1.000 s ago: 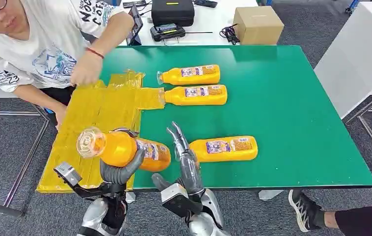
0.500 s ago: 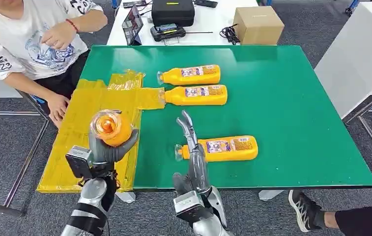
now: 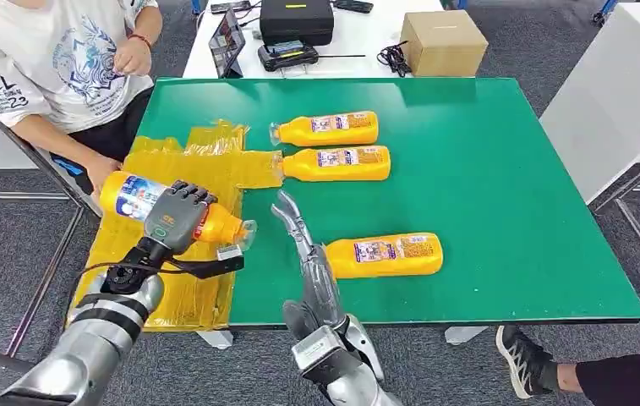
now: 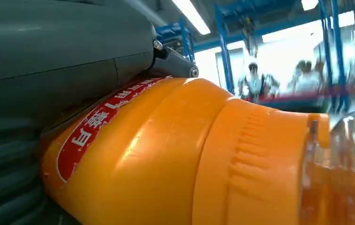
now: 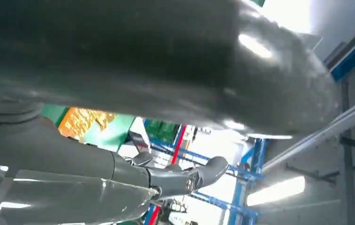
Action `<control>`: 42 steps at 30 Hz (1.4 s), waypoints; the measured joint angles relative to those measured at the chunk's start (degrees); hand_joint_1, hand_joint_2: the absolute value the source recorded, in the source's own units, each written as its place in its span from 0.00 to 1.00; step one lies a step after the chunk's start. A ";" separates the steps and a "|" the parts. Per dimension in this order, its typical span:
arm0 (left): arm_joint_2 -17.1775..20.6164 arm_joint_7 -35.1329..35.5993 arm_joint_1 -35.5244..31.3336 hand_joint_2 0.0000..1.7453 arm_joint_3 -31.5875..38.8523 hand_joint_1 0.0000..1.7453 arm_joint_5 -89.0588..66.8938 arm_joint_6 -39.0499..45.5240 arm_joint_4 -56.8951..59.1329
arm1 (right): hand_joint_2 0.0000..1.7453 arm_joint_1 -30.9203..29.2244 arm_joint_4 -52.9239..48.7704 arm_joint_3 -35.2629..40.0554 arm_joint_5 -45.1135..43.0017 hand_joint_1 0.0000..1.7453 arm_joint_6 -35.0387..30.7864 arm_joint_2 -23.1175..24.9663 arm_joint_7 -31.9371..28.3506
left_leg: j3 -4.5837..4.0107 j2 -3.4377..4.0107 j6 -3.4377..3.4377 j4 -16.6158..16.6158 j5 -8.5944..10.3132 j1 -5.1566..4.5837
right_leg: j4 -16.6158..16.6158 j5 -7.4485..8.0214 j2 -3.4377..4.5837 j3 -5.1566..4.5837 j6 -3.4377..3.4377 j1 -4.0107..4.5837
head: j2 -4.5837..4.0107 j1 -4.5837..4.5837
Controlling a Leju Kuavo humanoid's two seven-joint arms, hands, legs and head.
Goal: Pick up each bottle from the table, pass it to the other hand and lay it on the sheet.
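Gripping bottle [image 3: 143,200] sideways over sheet [image 3: 181,173], left robot hand [image 3: 177,222] readies laydown; right robot hand [image 3: 303,249] beside it, fingers released.

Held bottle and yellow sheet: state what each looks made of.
The held bottle in the left hand: likely glossy orange plastic, going by its sheen, moulded ribs near a clear cap and a printed label. The yellow sheet: seemingly thin plastic film or foil, crinkled and shiny, its strips looking taped together; the exact material is unclear.
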 measured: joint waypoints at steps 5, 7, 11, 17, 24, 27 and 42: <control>2.33 0.20 -2.22 1.00 -0.83 1.00 -0.35 -1.89 4.97 | 0.00 -0.01 -0.07 0.00 0.02 0.00 0.68 0.02 0.11 | -0.05 -0.12 0.00 0.00 0.00 0.00 | -0.01 -0.02 -0.03 0.00 0.00 -0.01 | 0.00 0.04; 2.75 -0.11 -2.71 1.00 -0.83 1.00 -0.13 -3.86 6.15 | 0.00 0.00 -0.07 0.00 0.13 0.00 1.09 0.04 0.11 | -0.06 -0.12 0.00 0.00 -0.01 0.00 | -0.02 -0.02 -0.03 -0.01 0.00 -0.02 | 0.00 0.04; 3.36 -0.31 -3.27 1.00 -0.83 1.00 0.83 -4.87 7.77 | 0.00 -0.03 -0.04 0.06 0.37 0.00 1.73 0.07 0.11 | -0.07 -0.12 0.00 0.00 -0.01 -0.01 | -0.03 -0.01 -0.03 -0.01 0.00 -0.02 | 0.00 0.02; 3.45 -2.44 -3.93 1.00 -0.50 1.00 4.43 -7.22 8.98 | 0.00 -0.37 0.31 0.26 0.31 0.00 2.32 0.09 0.11 | -0.05 -0.12 0.00 0.00 0.00 0.00 | -0.01 -0.01 -0.03 -0.01 0.00 0.00 | 0.00 0.02; 2.95 -8.74 -4.30 1.00 3.25 1.00 14.78 -18.77 9.37 | 0.00 -0.49 0.98 0.33 0.13 0.00 3.45 0.15 0.48 | -0.06 -0.12 0.00 0.00 0.00 0.01 | -0.01 -0.01 -0.03 -0.02 0.00 0.00 | 0.00 0.02; 2.86 -8.90 -4.28 1.00 3.85 1.00 15.37 -19.80 9.41 | 0.00 -0.67 1.44 0.42 0.15 0.00 3.80 0.22 0.52 | -0.07 -0.11 0.00 0.00 0.00 0.00 | -0.02 -0.01 -0.03 -0.02 0.00 -0.01 | 0.00 0.04; 2.90 -5.36 -3.81 1.00 3.50 0.00 11.50 -18.25 10.53 | 0.00 -0.98 2.80 0.66 0.15 0.00 4.76 0.24 0.74 | -0.07 -0.12 0.00 0.00 0.00 0.00 | -0.01 -0.01 -0.03 -0.02 0.00 0.00 | 0.00 0.04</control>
